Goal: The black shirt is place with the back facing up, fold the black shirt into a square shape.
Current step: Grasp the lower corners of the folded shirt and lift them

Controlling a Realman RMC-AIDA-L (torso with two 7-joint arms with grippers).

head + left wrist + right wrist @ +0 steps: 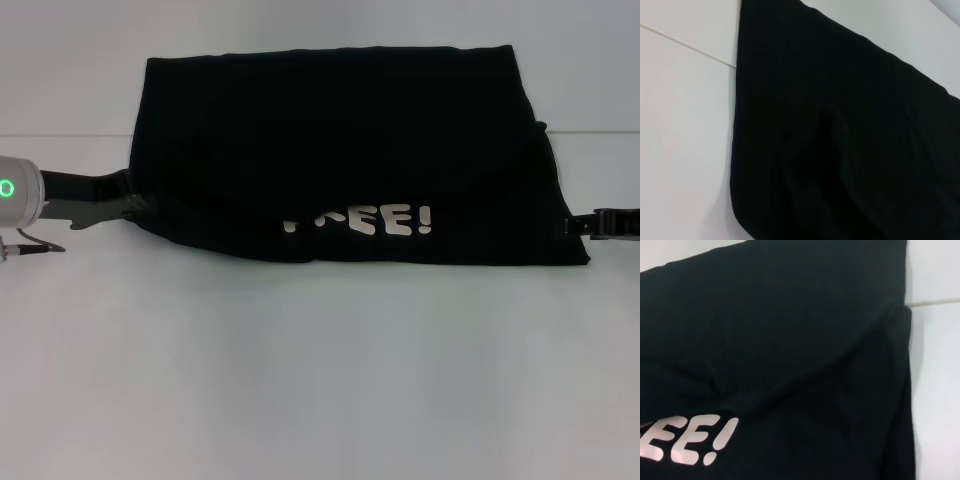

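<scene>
We see the black shirt folded into a wide band, lettering up; left gripper and right gripper flank its near corners, likely for the next fold; finger state: cannot tell.

The left arm is a pale grey cylinder bearing a glowing green ring, with a thin cable beneath it and a black link running to the left gripper at the black shirt; the right gripper is black, blocky
</scene>
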